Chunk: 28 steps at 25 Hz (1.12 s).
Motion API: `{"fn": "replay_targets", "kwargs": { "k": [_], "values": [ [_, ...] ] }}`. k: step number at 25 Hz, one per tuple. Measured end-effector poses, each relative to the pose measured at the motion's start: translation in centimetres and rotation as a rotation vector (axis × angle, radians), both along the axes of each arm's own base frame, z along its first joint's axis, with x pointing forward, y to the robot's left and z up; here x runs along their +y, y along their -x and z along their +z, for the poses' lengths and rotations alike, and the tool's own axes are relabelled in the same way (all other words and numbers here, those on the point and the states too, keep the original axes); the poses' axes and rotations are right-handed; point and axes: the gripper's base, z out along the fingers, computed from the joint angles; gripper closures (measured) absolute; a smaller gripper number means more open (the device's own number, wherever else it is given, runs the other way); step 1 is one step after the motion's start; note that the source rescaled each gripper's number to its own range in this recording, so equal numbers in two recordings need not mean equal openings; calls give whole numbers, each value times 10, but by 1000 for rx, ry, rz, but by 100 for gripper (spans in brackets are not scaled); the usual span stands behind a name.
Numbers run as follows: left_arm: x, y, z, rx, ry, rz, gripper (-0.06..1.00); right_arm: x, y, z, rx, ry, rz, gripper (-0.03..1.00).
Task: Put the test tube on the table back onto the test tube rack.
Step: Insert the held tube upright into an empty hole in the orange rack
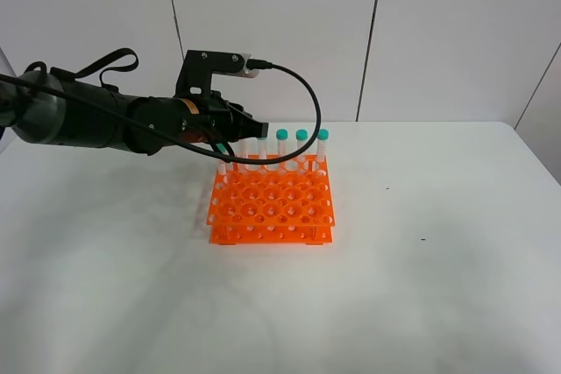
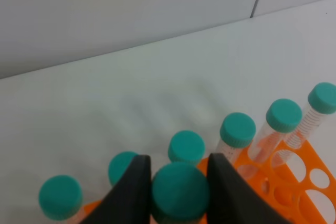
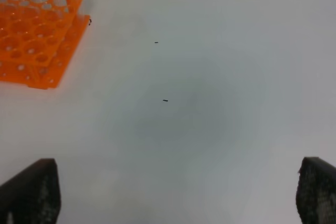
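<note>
My left gripper (image 1: 224,148) reaches in from the left over the back left corner of the orange test tube rack (image 1: 272,203). In the left wrist view the left gripper (image 2: 178,182) is shut on the teal cap of the test tube (image 2: 180,192), held upright just in front of the back row. Several other teal-capped tubes (image 2: 237,128) stand in that row, also seen in the high view (image 1: 301,146). My right gripper (image 3: 173,198) is open and empty over bare table (image 3: 210,103), away from the rack (image 3: 37,45).
The white table (image 1: 421,286) extends to the right and front of the rack. A grey panelled wall (image 1: 280,32) stands behind it. A black cable (image 1: 307,98) loops off the left wrist above the tubes.
</note>
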Motion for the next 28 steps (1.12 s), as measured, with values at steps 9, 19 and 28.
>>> {"fn": "replay_targets", "kwargs": {
  "k": [9,19,28],
  "values": [
    [-1,-3,-9,4,-4,2,94,0,0,0,0,-1,0,-3],
    [-2,-4,-18,17,-8,4,94,0,0,0,0,-1,0,-3],
    [-2,-5,-36,45,-25,6,94,0,0,0,0,-2,1,-3]
  ]
}}
